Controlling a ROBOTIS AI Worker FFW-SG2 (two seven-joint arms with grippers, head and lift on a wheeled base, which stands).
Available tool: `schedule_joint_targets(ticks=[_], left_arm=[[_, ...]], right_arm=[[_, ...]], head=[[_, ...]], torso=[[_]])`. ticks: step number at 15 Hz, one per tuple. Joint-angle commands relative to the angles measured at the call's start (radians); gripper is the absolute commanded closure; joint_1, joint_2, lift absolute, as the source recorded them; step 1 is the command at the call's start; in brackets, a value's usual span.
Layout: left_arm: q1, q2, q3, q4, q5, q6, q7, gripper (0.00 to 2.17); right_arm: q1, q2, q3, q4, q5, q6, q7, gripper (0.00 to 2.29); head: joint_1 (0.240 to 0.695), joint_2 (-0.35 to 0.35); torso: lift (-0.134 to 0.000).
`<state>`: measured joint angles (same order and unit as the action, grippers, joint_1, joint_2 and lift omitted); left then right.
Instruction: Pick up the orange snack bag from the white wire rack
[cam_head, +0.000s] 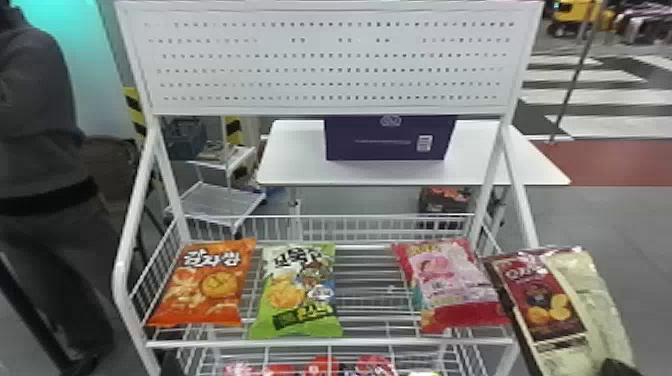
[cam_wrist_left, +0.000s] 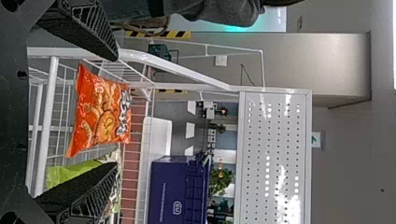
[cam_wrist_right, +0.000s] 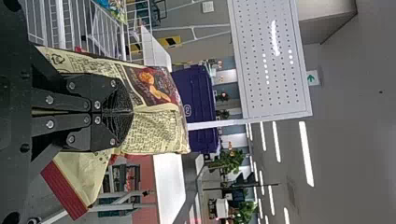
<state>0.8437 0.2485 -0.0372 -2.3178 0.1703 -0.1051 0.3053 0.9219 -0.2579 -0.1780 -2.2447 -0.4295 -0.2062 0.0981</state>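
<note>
Wire rack (cam_head: 330, 343) to the left of the jaws!

And here in the right gripper (cam_head: 618, 367), the held bag (cam_head: 550, 310), pinched between the jaws! To their left, on the rack's upper shelf (cam_head: 367, 301), the end bag (cam_head: 440, 280) is nearest them. Farther left, across a gap, the middle bag (cam_head: 297, 295); just beside it, farthest left from the jaws, the snack bag (cam_head: 205, 285)! Beneath that shelf, small packs (cam_head: 322, 367); above it, the panel (cam_head: 330, 62). And beyond the jaws, behind the rack, the table (cam_head: 295, 167) with the box (cam_head: 387, 140) on top!

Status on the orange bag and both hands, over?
Left hand open, empty. Right hand shut on maroon-and-cream bag. Orange bag on rack, ungrasped; green bag close beside.
</note>
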Motion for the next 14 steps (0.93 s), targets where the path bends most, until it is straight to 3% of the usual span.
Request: schedule_joint_targets(ticks=[1,10,14], left_arm=[[-0.002,0.000,0.000,0.002,0.000,0.000,0.000,0.09],[-0.017,-0.003,-0.004,0.006,0.005,0.006,-0.009,0.09],[-0.235,-0.009,-0.089,0.115,0.002,0.138,-0.038,0.09]], right_arm=[[0.000,0.000,0.000,0.000,0.000,0.000,0.000,2.26],[-0.002,0.002,0.002,-0.001,0.000,0.000,0.000,2.26],[0.000,0.009,0.009,-0.003,0.002,0.000,0.002,2.26]], head=[[0.499,0.000],[0.499,0.000],[0.499,0.000]], torso=[[0.000],[0.000],[0.000]])
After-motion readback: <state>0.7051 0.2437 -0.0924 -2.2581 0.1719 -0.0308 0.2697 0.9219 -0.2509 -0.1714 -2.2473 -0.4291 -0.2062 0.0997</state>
